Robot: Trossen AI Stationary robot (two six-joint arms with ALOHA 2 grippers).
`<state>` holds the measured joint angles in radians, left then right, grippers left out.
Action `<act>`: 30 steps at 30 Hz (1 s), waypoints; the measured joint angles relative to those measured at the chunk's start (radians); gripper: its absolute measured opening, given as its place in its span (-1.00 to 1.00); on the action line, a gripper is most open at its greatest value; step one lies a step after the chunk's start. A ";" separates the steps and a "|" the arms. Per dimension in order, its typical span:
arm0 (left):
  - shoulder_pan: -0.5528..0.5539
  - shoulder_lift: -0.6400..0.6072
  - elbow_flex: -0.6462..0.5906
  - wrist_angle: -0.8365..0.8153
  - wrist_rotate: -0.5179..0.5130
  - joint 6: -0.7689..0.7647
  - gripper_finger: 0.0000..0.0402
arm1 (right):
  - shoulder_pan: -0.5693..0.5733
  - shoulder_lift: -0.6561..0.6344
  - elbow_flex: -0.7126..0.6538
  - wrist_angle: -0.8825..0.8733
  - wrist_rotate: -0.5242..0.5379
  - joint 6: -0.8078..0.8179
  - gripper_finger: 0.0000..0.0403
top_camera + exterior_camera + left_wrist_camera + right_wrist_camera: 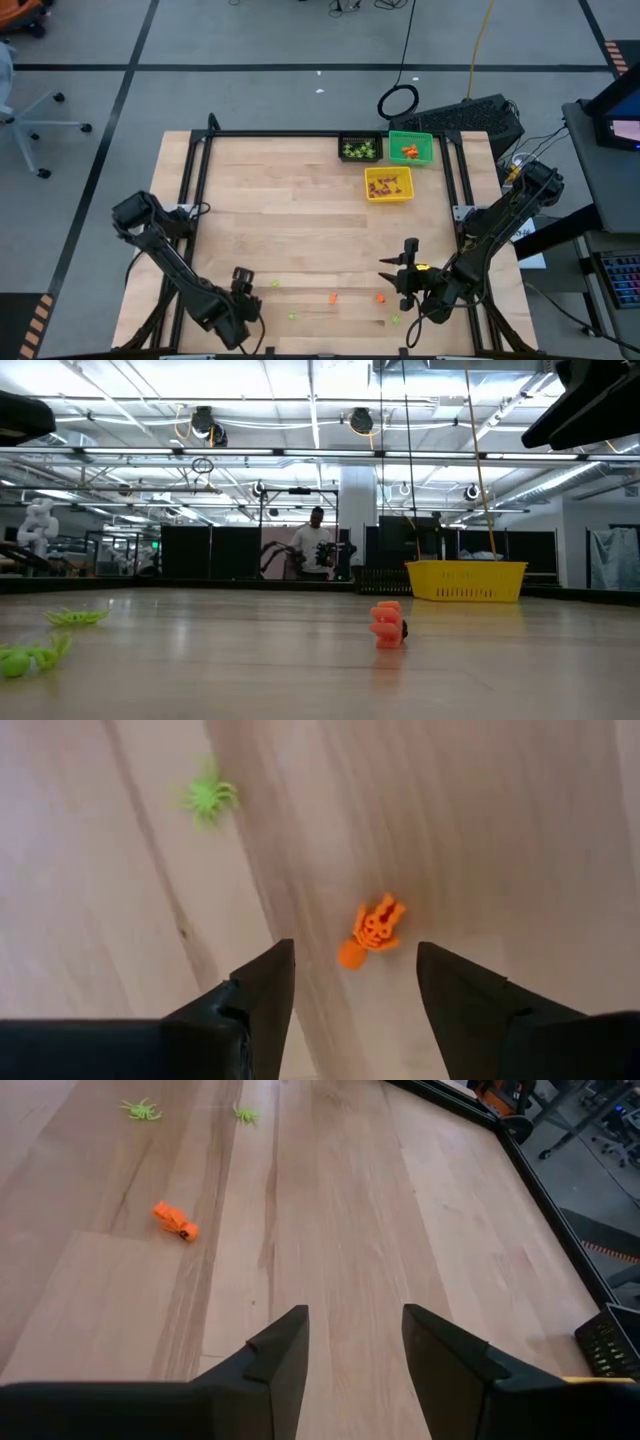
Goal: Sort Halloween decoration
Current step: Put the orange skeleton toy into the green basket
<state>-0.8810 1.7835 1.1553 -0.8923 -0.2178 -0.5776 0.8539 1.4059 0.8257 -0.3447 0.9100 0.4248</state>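
My left gripper (355,985) hangs with fingers apart over an orange skeleton trinket (371,931) lying on the wooden table (300,230), gripping nothing. A green spider (207,796) lies nearby. My right gripper (355,1342) waits open and empty at the table's front right.

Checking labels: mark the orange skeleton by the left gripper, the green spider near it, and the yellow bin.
orange skeleton (372,932): left wrist view, on its ribcage.
green spider (207,796): left wrist view, on its body.
yellow bin (466,581): low view, on its front wall.
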 joint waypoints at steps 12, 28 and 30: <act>0.011 0.014 0.000 0.004 0.055 0.150 -0.02 | 0.000 0.000 0.000 -0.001 0.000 -0.003 -0.25; 0.024 0.061 0.000 0.024 0.062 0.200 -0.19 | 0.000 0.000 0.001 -0.002 -0.001 -0.003 -0.25; 0.029 0.061 0.000 0.030 0.066 0.199 -0.19 | 0.000 0.000 0.001 -0.002 -0.001 -0.003 -0.25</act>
<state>-0.8521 1.8450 1.1553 -0.8620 -0.1522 -0.3781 0.8543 1.4055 0.8265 -0.3464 0.9092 0.4213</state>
